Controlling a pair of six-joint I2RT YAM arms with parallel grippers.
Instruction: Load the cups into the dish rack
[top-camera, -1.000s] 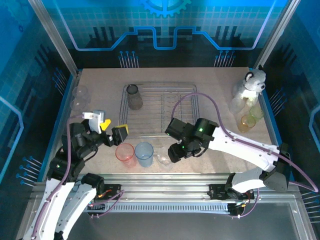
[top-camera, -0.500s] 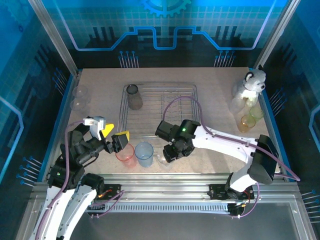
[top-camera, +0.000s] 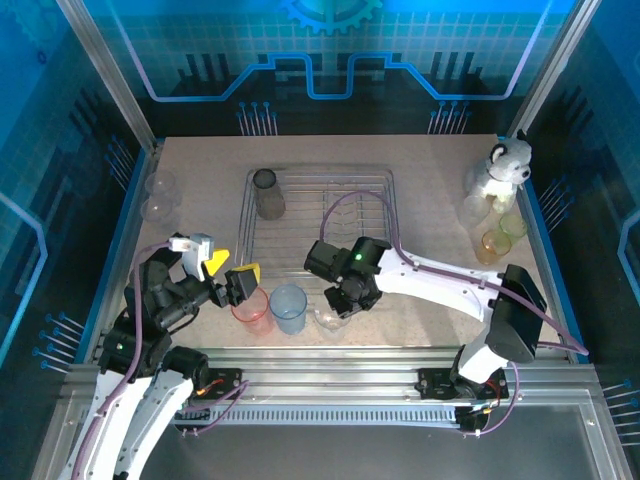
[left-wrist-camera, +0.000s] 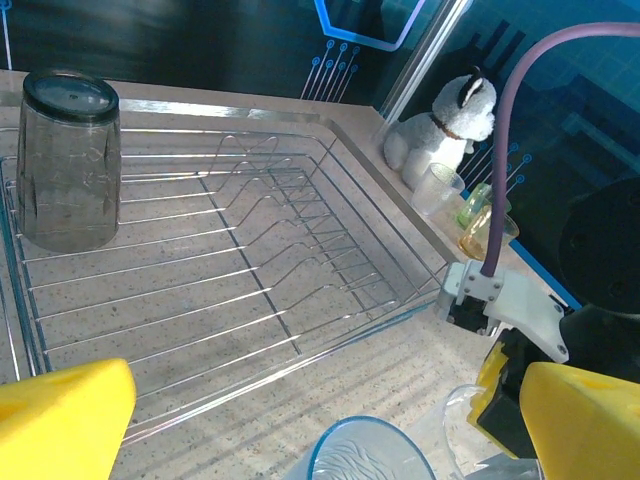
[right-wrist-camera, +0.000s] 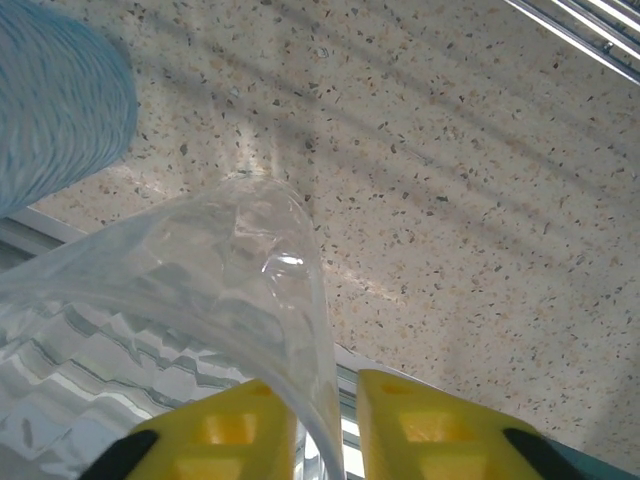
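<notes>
Clear cup has its wall between the still closing right jaws; left jaws gape wide, empty.

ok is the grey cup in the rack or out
In. The grey cup stands on the dish rack wires, inside its far left corner.

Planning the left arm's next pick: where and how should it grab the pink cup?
Likely by the rim, from above, on its left side: one finger inside, one outside. The pink cup stands upright, mouth open, and the blue cup sits close on its right.
</notes>
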